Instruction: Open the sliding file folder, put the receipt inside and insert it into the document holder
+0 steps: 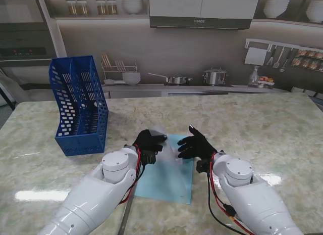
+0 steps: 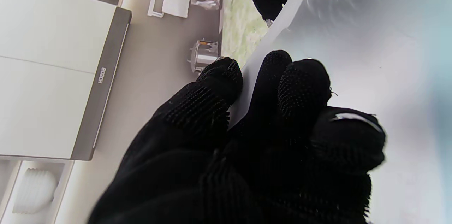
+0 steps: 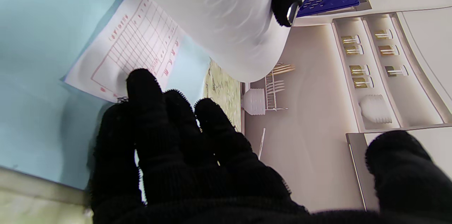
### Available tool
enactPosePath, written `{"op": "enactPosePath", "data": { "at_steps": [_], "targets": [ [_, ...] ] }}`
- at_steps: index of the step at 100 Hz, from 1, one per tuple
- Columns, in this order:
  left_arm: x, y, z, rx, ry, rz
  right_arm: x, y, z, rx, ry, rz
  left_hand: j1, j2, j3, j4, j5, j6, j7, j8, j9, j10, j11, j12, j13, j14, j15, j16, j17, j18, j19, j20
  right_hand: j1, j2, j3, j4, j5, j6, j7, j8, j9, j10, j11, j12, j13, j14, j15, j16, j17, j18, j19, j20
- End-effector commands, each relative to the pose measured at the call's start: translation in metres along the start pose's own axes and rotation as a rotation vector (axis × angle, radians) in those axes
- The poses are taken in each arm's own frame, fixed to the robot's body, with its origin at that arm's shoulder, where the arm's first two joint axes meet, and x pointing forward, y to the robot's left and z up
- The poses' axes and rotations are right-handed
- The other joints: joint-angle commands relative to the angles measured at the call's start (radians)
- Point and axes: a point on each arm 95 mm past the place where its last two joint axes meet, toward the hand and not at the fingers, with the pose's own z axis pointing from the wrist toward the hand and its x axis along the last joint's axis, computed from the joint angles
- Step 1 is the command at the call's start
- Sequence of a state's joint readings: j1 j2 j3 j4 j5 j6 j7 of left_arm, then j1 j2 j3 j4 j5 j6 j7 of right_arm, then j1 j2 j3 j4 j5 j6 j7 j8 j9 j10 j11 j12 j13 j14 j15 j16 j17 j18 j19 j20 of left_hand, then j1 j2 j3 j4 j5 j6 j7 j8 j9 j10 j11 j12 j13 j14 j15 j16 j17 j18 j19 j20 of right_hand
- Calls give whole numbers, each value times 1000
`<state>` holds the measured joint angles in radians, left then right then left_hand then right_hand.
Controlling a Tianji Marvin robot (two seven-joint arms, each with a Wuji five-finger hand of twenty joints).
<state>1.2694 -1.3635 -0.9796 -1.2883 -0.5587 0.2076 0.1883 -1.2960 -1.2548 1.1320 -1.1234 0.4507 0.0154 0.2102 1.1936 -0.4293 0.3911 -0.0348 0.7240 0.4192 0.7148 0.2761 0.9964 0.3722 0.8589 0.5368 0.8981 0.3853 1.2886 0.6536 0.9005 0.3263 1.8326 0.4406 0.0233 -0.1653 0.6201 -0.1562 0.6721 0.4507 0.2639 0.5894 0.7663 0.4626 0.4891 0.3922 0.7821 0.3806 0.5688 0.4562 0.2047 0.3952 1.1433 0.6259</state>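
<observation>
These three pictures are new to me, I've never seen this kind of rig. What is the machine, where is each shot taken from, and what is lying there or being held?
It is a two-armed robot with black-gloved five-finger hands. The wide picture looks down from its stand; the other two come from cameras on each wrist, looking along the fingers.

On the marble table lies a light blue folder, with a blue document holder standing to the left.

The left hand pinches the folder's translucent cover and holds it lifted. The right hand reaches under it, fingers spread, hovering over a receipt printed with a red grid that lies on the open folder. It does not appear to grip it.
</observation>
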Motion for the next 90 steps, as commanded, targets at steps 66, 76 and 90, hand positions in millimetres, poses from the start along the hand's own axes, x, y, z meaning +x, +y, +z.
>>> {"op": "enactPosePath", "data": {
  "at_steps": [66,76,90],
  "targets": [
    [-1,5,-1,-7,2,-4,-5,1,0,23,-26,16,-190,54,-13,-5,87,17,-104,20,-35,66,11,-26,-21,177,37,10,89,-316,49,-10,1,26,-50,-20,-3,2,6,-2,-3,27,-10,2,-22,55,2,-6,14,-12,-13,-17],
    [-1,5,-1,-11,5,-6,-5,1,0,24,-27,19,-299,84,33,9,96,32,-174,27,-46,68,6,-26,-33,181,32,17,75,-315,44,-4,2,27,-53,-19,-5,1,5,-3,-4,26,-11,2,-23,55,3,-6,14,-12,-13,-16],
    [-1,5,-1,-14,9,-8,-5,2,0,25,-28,21,-345,76,60,-5,102,38,-205,23,-53,69,3,-26,-41,183,27,20,67,-311,42,1,4,27,-55,-19,-5,0,4,-3,-4,27,-12,2,-24,56,3,-6,14,-12,-14,-16]
  ]
}}
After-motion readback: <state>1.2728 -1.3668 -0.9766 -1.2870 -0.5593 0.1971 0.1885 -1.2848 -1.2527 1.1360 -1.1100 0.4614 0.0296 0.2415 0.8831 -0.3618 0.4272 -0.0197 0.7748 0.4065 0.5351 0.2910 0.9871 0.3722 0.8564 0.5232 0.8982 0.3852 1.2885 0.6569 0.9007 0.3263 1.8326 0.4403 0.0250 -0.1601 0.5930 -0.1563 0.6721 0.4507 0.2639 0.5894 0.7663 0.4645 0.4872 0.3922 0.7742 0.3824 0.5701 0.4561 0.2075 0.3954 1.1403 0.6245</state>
